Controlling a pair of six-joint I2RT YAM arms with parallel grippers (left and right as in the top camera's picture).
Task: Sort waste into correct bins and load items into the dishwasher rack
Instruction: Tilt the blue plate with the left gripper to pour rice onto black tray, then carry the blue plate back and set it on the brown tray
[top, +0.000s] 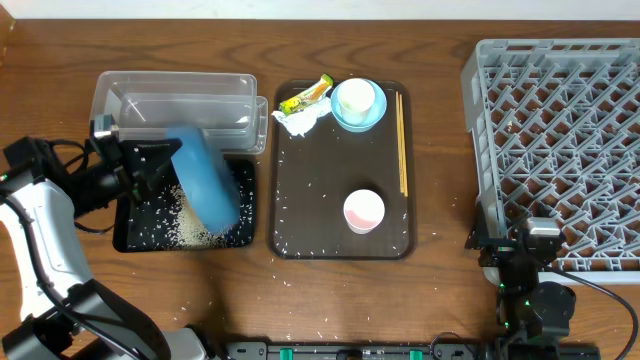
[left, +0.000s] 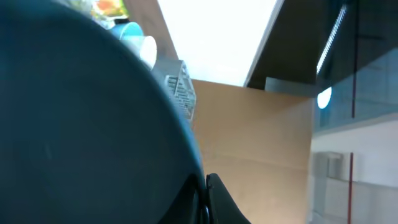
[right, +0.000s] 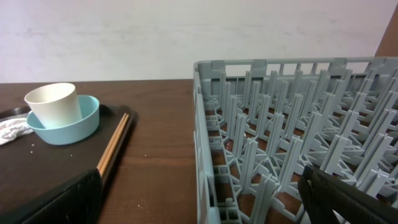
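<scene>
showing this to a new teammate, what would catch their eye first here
The left gripper is shut on the dark blue dish, tipped on edge over the black tray, where white rice grains lie scattered. At the right, the big grey dishwasher rack holds no dishes yet, with the right gripper open at its near left corner.

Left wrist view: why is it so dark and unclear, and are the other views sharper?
Left wrist: the dark blue dish sits too close to the lens, out of focus, with a blown-out glare above. Overhead: evenly lit and sharp, only the dish looks smeared. Right wrist: the dishwasher rack is crisp.
</scene>
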